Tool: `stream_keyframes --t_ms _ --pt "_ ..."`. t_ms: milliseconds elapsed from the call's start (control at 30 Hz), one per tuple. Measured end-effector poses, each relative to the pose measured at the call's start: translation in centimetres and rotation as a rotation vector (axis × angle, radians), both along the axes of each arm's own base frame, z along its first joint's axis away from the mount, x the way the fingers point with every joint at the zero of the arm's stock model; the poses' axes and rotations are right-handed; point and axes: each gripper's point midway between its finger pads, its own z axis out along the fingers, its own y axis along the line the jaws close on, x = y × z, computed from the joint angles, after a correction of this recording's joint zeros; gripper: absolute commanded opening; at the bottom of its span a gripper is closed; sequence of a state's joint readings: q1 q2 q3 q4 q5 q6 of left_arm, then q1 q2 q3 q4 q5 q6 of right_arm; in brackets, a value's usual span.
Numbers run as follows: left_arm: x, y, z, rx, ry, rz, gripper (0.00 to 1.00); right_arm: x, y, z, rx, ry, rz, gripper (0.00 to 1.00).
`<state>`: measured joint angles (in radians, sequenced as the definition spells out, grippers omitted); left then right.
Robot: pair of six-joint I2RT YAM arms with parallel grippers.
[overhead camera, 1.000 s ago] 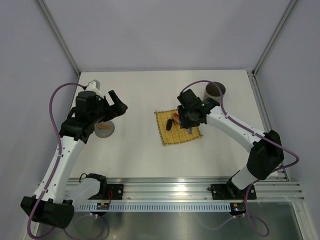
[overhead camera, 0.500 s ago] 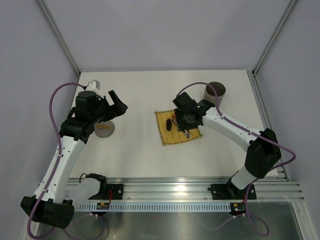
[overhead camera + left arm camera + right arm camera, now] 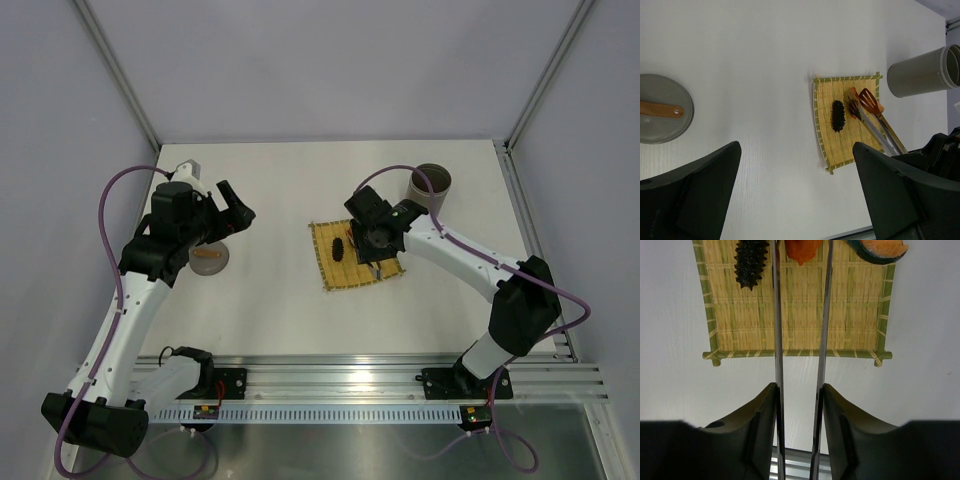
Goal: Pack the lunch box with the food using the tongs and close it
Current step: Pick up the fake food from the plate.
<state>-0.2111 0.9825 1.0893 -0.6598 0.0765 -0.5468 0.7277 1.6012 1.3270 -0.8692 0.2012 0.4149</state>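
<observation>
Over the mat (image 3: 800,315), the right gripper (image 3: 799,390) clamps the tongs (image 3: 777,315), whose 2 arms straddle an orange food piece (image 3: 801,249); the lunch box (image 3: 430,184) stands nearby, left gripper (image 3: 795,147) gaping wide.

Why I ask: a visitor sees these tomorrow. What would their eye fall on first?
First the yellow mat at the centre, with a spiky black piece on it. The right gripper holds silver tongs over it, their arms either side of an orange piece. The open grey lunch box stands at the back right.
</observation>
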Motion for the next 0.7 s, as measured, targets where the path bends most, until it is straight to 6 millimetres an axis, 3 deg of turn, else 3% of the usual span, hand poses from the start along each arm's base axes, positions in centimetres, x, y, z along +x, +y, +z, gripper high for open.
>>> stream_keyframes --t_ms 200,400,700 --pt "0.0 0.0 0.0 -0.001 0.0 0.0 0.98 -0.3 0.1 -0.1 -0.013 0.001 0.009 0.2" --pt "0.0 -0.1 0.0 -0.004 0.001 -0.005 0.98 0.0 0.4 1.0 -0.003 -0.022 0.009 0.16" --pt "-0.1 -0.3 0.0 -0.008 0.003 -0.014 0.98 0.6 0.9 5.7 0.08 -0.117 0.004 0.13"
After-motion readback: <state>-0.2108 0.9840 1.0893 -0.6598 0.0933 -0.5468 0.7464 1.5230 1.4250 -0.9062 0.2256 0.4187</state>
